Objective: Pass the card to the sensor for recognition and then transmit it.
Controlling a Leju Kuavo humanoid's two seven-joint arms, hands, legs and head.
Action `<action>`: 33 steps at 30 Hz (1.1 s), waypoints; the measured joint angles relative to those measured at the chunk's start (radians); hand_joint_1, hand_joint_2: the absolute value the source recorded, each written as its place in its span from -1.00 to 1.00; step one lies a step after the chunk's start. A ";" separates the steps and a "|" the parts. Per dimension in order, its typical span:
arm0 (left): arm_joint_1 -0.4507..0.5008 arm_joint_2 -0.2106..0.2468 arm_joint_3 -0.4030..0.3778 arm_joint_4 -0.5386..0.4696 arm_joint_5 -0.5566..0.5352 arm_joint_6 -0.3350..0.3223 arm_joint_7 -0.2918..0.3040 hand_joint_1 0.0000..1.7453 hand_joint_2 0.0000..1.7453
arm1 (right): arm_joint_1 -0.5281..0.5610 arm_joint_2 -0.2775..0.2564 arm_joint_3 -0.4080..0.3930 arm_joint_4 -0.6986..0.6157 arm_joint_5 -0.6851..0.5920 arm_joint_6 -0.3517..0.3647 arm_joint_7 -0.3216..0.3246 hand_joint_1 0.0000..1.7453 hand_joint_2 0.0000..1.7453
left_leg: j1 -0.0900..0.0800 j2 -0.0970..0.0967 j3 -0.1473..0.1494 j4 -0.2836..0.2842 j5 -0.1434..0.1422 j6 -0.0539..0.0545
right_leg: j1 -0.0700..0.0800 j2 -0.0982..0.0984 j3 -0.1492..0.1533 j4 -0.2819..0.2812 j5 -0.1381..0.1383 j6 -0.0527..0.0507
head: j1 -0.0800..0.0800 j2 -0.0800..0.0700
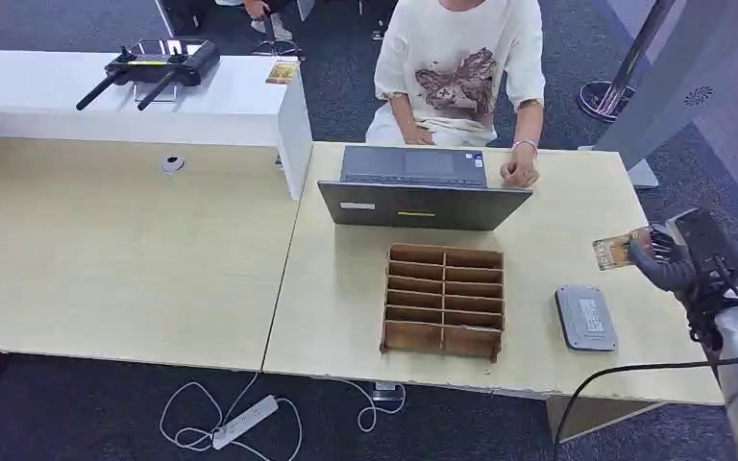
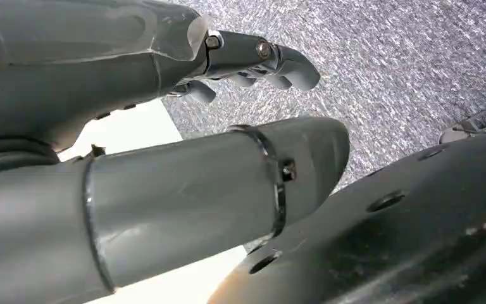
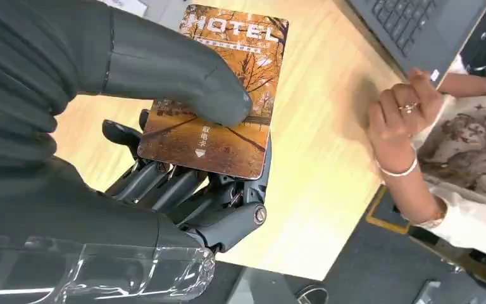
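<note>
My right hand [image 1: 668, 257] hovers over the table's right side and pinches an orange hotel card [image 1: 613, 251] between thumb and fingers. The right wrist view has the card [image 3: 231, 95] lying flat on the fingers [image 3: 183, 190] with the thumb pressing on top. The grey card sensor [image 1: 585, 317] lies on the table, nearer and to the left of the hand. My left hand [image 2: 240, 60] hangs over grey carpet in the left wrist view, its fingers open and holding nothing.
A wooden compartment rack [image 1: 444, 300] sits mid-table. Behind it a laptop [image 1: 423, 187] is used by a seated person [image 1: 461, 72] whose hand [image 1: 521, 171] rests on the table. A white counter [image 1: 125, 96] carries a controller [image 1: 154, 65]. A black cable [image 1: 634, 370] runs at the right edge.
</note>
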 joint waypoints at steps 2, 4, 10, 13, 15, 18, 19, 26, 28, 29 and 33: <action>0.000 0.001 -0.001 0.000 0.000 0.000 0.000 -1.00 -1.00 | 0.007 -0.005 0.003 0.002 -0.006 0.009 0.000 1.00 1.00 | 0.000 0.000 0.000 0.000 0.000 0.000 | 0.000 0.000 0.000 0.000 0.000 0.000 | 0.000 0.000; 0.000 0.001 -0.002 0.000 0.002 0.000 0.000 -1.00 -1.00 | 0.016 -0.015 0.003 0.002 -0.008 0.013 0.000 1.00 1.00 | 0.000 0.000 0.000 0.000 0.000 0.000 | 0.000 0.000 0.000 0.000 0.000 0.000 | 0.000 0.000; 0.000 0.001 -0.003 0.000 0.003 0.003 -0.002 -1.00 -1.00 | 0.054 -0.042 0.007 0.002 -0.023 0.026 0.001 1.00 1.00 | 0.000 0.000 0.000 0.000 0.000 0.000 | 0.000 0.000 0.000 0.000 0.000 0.000 | 0.000 0.000; 0.000 0.001 -0.004 0.000 0.004 0.003 -0.002 -1.00 -1.00 | 0.080 -0.050 0.010 0.002 -0.025 0.029 -0.003 1.00 1.00 | 0.000 0.000 0.000 0.000 0.000 0.000 | 0.000 0.000 0.000 0.000 0.000 0.000 | 0.000 0.000; 0.000 0.001 -0.005 0.000 0.004 0.003 -0.003 -1.00 -1.00 | 0.100 -0.051 0.011 0.002 -0.025 0.029 -0.005 1.00 1.00 | 0.000 0.000 0.000 0.000 0.000 0.000 | 0.000 0.000 0.000 0.000 0.000 0.000 | 0.000 0.000; 0.000 0.001 -0.008 0.000 0.004 0.003 -0.007 -1.00 -1.00 | 0.121 -0.051 0.016 0.001 -0.024 0.030 -0.005 1.00 1.00 | 0.000 0.000 -0.001 0.000 0.000 0.000 | 0.000 0.000 0.000 0.000 0.000 0.000 | 0.000 0.000; 0.000 0.001 -0.009 0.000 0.004 0.003 -0.008 -1.00 -1.00 | 0.125 -0.051 0.019 0.001 -0.024 0.031 -0.004 1.00 1.00 | 0.000 0.000 0.000 0.000 0.000 0.000 | 0.000 0.000 0.000 0.000 0.000 0.000 | 0.000 0.000; -0.001 0.001 -0.021 0.000 0.004 0.001 -0.008 -1.00 -1.00 | 0.130 -0.050 0.046 -0.001 -0.019 0.037 0.010 1.00 1.00 | 0.000 0.000 -0.001 0.000 0.000 0.000 | 0.000 0.000 0.000 0.000 0.000 0.000 | 0.000 0.000; -0.002 0.001 -0.026 0.000 0.004 0.000 -0.008 -1.00 -1.00 | 0.130 -0.049 0.055 -0.001 -0.017 0.037 0.011 1.00 1.00 | 0.000 0.000 -0.001 0.000 0.000 0.000 | 0.000 0.000 0.000 0.000 0.000 0.000 | 0.000 0.000; -0.002 0.001 -0.026 0.000 0.004 0.000 -0.008 -1.00 -1.00 | 0.130 -0.048 0.059 -0.001 -0.016 0.035 0.013 1.00 1.00 | 0.000 0.000 -0.001 0.000 0.000 0.000 | 0.000 0.000 0.000 0.000 0.000 0.000 | 0.000 0.000; -0.005 0.001 -0.027 0.000 0.005 -0.005 -0.008 -1.00 -1.00 | 0.130 -0.044 0.069 0.000 -0.011 0.031 0.022 1.00 1.00 | 0.000 0.000 -0.001 0.000 0.000 0.000 | 0.000 0.000 0.000 0.000 0.000 0.000 | 0.000 0.000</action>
